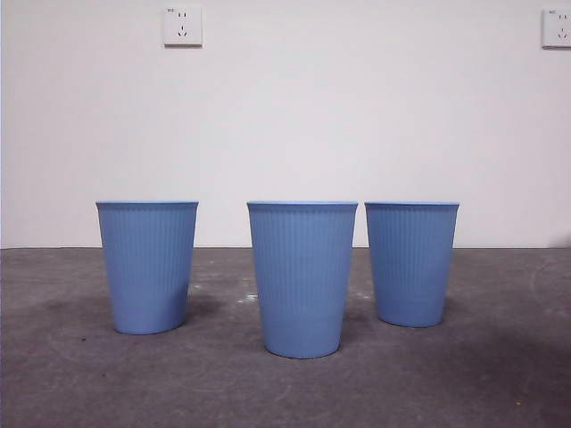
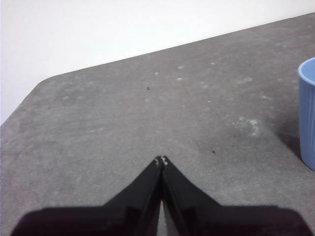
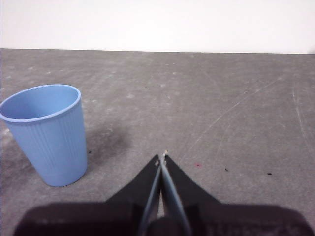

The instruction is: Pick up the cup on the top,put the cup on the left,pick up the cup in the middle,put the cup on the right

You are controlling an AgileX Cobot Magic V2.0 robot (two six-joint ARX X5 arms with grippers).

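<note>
Both claws are closed and empty: left claw [image 2: 162, 160] beside left cup [image 2: 307, 113], right claw [image 3: 162, 157] near right cup [image 3: 47, 132].

The three blue cups [image 1: 302, 279] looked like matt plastic with fine vertical ribbing; the grey bench [image 1: 500, 374] was rough, dull and scuffed.

Three light-blue cups with fine vertical ribbing — left cup [image 1: 147, 267], middle cup [image 1: 302, 278] and right cup [image 1: 411, 263] — on a mottled dark-grey table [image 1: 500, 374] before a white wall [image 1: 357, 107] with white sockets [image 1: 182, 26].
</note>
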